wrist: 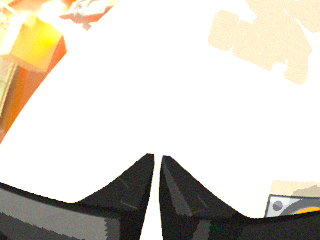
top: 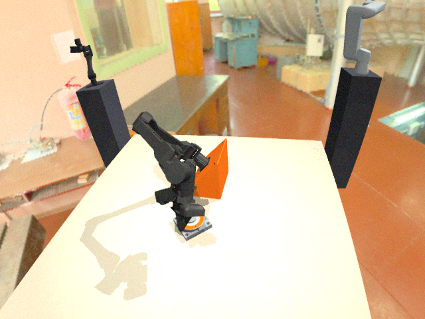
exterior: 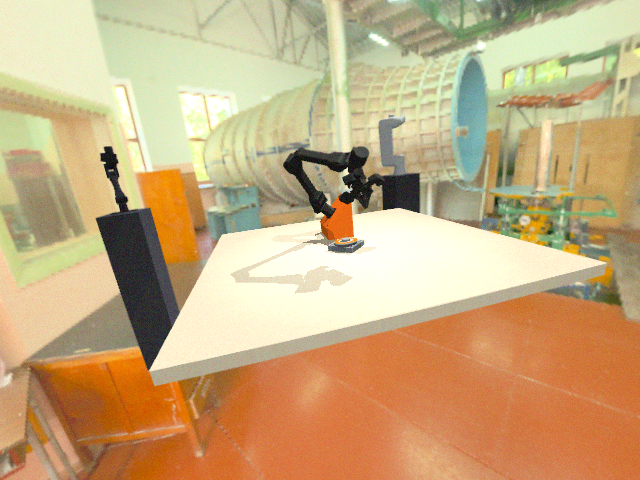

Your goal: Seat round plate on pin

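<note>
Plate (top: 194, 223) lies on the grey base (top: 204, 227) on the desk (top: 274, 206), just in front of the orange block (top: 214, 175). Hand (wrist: 158, 160) hangs above the base, closed, gripping nothing. Seating over the pin seems not yet done.

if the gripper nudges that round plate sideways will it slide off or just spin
Probably spin: the round plate sits inside the square grey base, apparently centred there. It looks thin and rigid, so likely light. The gripper, shut on nothing, could push its edge; the tab is hidden here.
</note>
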You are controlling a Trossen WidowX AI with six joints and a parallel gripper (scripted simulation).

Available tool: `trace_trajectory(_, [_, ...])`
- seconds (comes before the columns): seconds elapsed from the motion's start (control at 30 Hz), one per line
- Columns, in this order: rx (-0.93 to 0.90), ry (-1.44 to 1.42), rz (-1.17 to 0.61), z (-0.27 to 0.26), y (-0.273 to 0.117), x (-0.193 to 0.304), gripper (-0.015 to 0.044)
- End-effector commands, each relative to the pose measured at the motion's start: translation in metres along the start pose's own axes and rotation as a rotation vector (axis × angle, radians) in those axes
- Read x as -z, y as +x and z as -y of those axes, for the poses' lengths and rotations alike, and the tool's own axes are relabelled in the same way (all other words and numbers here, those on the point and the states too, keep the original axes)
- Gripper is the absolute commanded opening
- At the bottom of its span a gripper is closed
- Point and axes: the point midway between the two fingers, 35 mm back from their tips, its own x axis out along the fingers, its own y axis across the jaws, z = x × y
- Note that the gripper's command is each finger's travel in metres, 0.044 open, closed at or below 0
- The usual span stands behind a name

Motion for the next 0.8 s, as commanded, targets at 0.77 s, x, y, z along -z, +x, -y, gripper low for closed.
trace_trajectory(0.77, [0.245,-0.856,-0.649,0.203,-0.037,0.117,0.0000])
